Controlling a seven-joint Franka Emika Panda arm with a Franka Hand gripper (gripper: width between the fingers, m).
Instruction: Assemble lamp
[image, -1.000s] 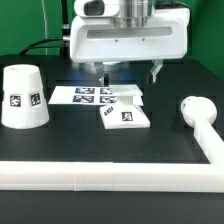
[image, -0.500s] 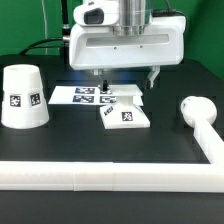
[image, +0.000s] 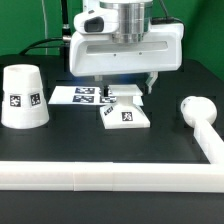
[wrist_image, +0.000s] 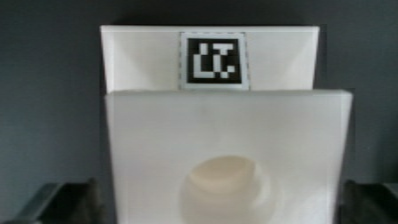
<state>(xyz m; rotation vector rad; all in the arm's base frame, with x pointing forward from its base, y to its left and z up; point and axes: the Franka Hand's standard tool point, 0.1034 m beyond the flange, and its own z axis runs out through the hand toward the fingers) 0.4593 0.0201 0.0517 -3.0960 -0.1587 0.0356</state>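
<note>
The lamp's flat square base (image: 125, 115) lies on the black table with tags on its sides. In the wrist view the base (wrist_image: 222, 120) fills the frame, showing a tag (wrist_image: 214, 58) and a round socket (wrist_image: 228, 180). My gripper (image: 124, 84) hangs open just above the base's far part, with one finger on each side; it holds nothing. In the wrist view the gripper (wrist_image: 222, 205) shows only as dark fingers (wrist_image: 68, 200) at the two corners. The tapered shade (image: 23, 97) stands at the exterior view's left. The bulb (image: 197, 110) lies at its right.
The marker board (image: 72, 96) lies flat behind the base, toward the exterior view's left. A white rail (image: 110, 177) runs along the table's front edge and joins up beside the bulb on the exterior view's right.
My gripper has come down toward the base, still open. The base, shade and bulb have not moved.
</note>
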